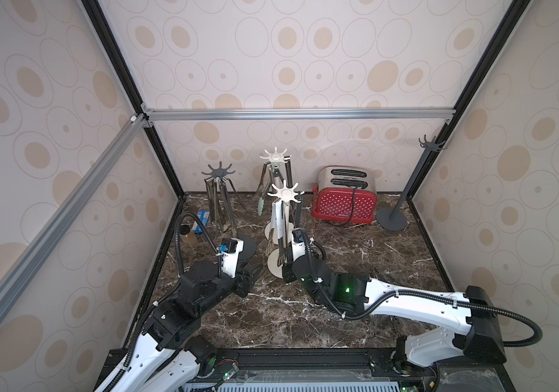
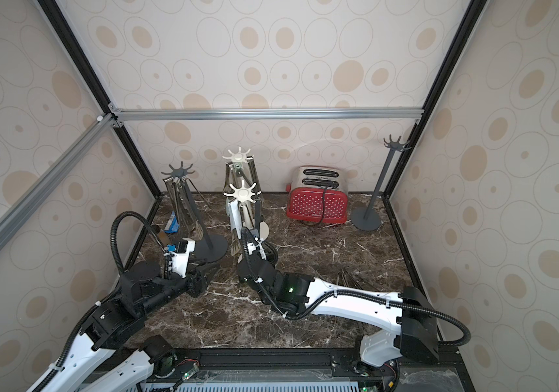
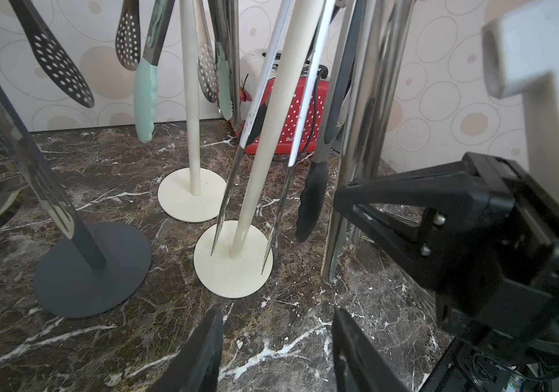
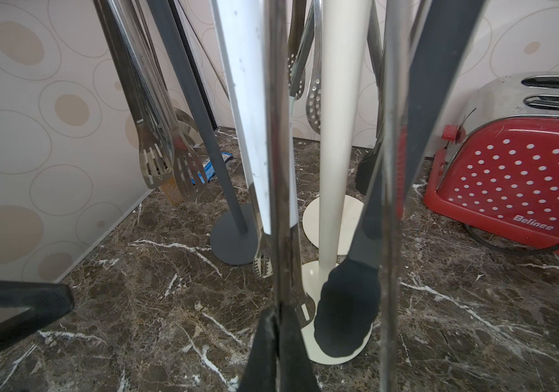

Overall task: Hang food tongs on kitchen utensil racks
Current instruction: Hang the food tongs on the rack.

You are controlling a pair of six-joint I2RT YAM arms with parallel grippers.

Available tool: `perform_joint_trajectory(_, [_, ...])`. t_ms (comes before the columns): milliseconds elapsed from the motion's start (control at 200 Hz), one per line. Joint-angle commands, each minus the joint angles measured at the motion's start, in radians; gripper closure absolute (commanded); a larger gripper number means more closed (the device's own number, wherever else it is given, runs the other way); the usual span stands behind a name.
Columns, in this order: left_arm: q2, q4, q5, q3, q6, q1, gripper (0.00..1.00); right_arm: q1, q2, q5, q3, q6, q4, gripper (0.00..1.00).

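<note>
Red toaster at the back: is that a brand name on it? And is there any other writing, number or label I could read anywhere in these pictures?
"Belinee": white lettering low on the red side of the toaster, clear in the right wrist view.
"Bel": the same name, the rest hidden, in the left wrist view.
Blue packet by the left wall: print too blurred to read.
Nothing else legible.

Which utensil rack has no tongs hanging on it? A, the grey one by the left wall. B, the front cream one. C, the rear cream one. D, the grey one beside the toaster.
D: the grey rack right of the toaster stands bare, nothing hanging from it.
</note>
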Motion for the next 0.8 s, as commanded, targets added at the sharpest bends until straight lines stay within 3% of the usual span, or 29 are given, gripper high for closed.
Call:
perform_joint_trajectory(0, [-0.007,0.013,0.002,0.002,0.005,0.005,0.48,-0.008,0.024,-0.006,-0.018,0.036,-0.069,0.95])
perform_joint_trajectory(586, [-0.01,0.013,0.002,0.001,0.005,0.006,0.48,-0.013,0.02,-0.014,-0.012,0.036,-0.074,0.88])
perform_joint_trajectory(797, [-0.012,0.014,0.007,0.004,0.001,0.004,0.48,-0.013,0.007,-0.015,-0.014,0.037,-0.087,0.76])
